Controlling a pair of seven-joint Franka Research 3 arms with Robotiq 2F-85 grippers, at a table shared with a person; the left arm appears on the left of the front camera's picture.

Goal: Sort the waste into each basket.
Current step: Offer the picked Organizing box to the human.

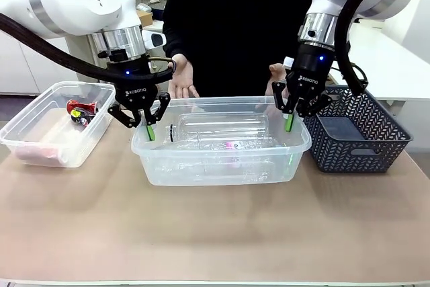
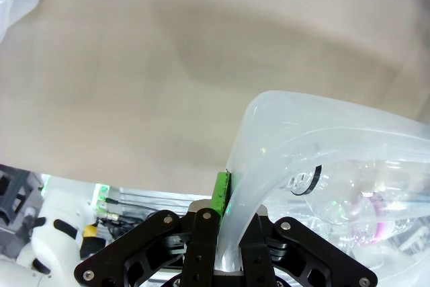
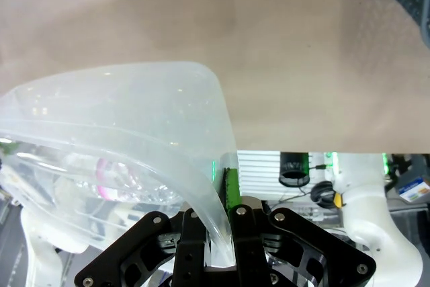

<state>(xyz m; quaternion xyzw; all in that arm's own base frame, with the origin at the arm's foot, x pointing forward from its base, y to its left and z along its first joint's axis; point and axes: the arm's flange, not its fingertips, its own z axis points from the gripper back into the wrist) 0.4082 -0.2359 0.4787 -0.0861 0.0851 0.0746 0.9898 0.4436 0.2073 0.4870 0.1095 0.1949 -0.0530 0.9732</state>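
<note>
A tan tabletop runs under everything, with a person standing at its far side, hands open just behind the middle tub. My left gripper is pinched tight on that tub's left rim, my right gripper on its right rim, wall clamped between the green pads. The tub is clear, thin and bendy, so I judge it light but prone to flex; held at both ends on the rolled rim seems the steadiest way. Inside lie clear bottles. Left of it sits a matching tub holding red cans; right of it, a dark lattice basket.
</note>
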